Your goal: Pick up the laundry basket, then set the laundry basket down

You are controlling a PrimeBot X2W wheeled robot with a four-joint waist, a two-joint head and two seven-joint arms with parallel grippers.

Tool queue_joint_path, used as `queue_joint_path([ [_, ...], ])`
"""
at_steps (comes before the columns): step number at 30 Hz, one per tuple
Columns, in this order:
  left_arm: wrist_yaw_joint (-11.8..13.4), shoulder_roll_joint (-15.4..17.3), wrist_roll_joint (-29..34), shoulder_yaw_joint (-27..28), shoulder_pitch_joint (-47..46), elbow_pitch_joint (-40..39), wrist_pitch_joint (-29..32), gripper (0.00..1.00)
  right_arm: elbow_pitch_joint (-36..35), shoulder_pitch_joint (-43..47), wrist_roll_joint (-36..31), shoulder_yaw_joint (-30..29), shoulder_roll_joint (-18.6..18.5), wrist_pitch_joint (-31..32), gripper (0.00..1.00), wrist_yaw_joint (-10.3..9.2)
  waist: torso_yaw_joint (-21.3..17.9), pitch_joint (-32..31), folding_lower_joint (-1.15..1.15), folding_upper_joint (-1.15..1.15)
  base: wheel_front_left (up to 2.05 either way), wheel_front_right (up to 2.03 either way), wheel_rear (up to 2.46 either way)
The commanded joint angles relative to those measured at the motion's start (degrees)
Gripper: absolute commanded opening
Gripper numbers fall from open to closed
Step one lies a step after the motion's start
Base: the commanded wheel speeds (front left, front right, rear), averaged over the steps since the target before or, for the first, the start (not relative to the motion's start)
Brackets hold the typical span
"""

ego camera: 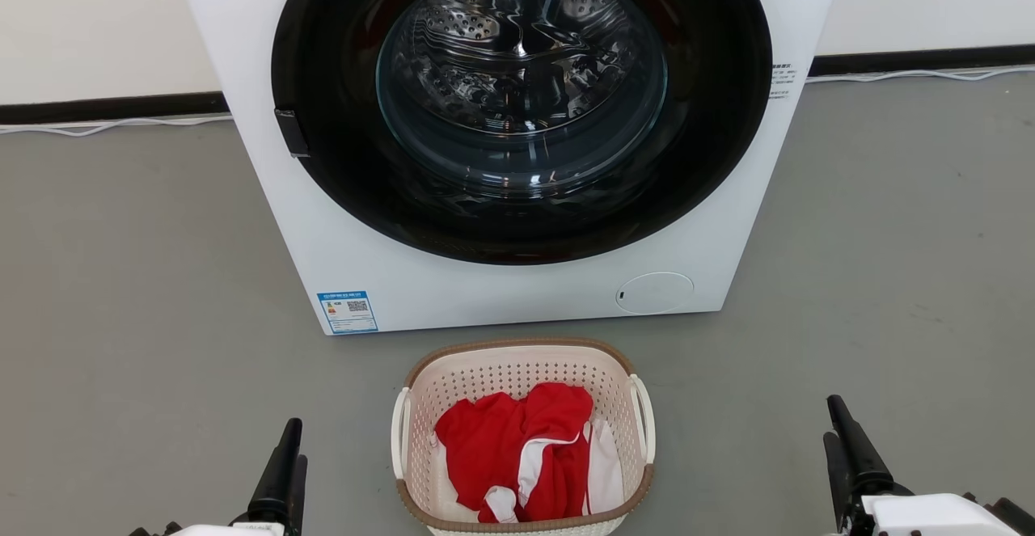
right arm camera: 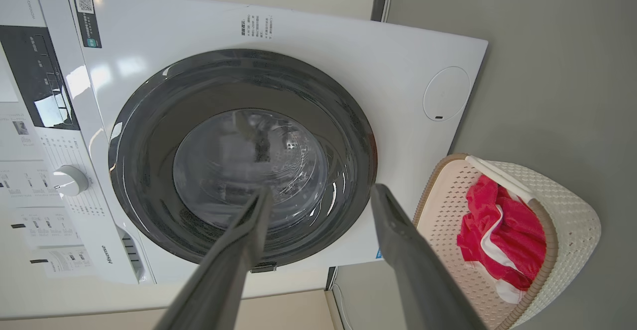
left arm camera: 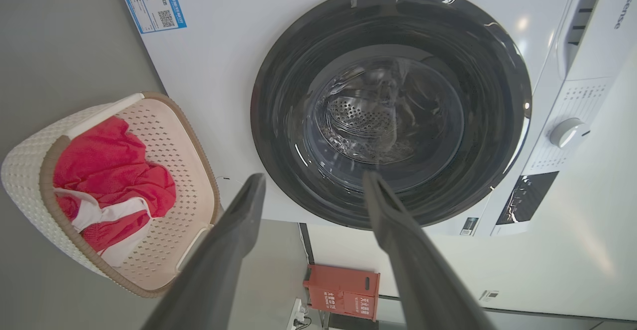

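The laundry basket (ego camera: 501,374), cream perforated plastic with a brown rim and white loop handles, stands on the grey floor just in front of the washing machine. A red and white garment (ego camera: 517,447) lies inside it. My left gripper (ego camera: 288,443) is low at the basket's left, well apart from it. My right gripper (ego camera: 834,423) is farther off on the other side. In the left wrist view the left gripper (left arm camera: 313,178) is open and empty, with the basket (left arm camera: 25,170) off to the side. The right gripper (right arm camera: 322,193) is likewise open, the basket (right arm camera: 572,210) beside it.
A white front-loading washing machine (ego camera: 517,293) with a dark round door fills the space behind the basket. A white cable (ego camera: 113,125) runs along the wall base. A red box (left arm camera: 343,290) stands by the wall beside the machine. Grey floor lies on both sides.
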Motion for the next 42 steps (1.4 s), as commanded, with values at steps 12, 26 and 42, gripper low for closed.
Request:
queue_joint_path([
  [12,1.35,0.46,10.70,-0.93,-2.07,-2.48,-2.43,1.00,-3.20,-1.98,-14.02,1.35,-0.63,-2.58,1.00,0.17,0.01,-0.07,-0.02,0.00,0.00,0.00,0.00],
  [26,1.53,0.61,23.99,-1.53,-2.09,-2.18,-4.79,1.00,-3.69,-2.66,-27.81,3.29,-0.72,-4.94,1.00,0.22,0.02,-0.25,-0.02,0.00,0.00,0.00,0.00],
  [42,1.12,0.76,35.89,-1.28,-2.46,-2.34,-7.31,1.00,-3.66,-3.05,-39.27,4.80,-0.94,-7.46,1.00,0.27,0.00,-0.29,-0.02,0.00,0.00,0.00,0.00],
])
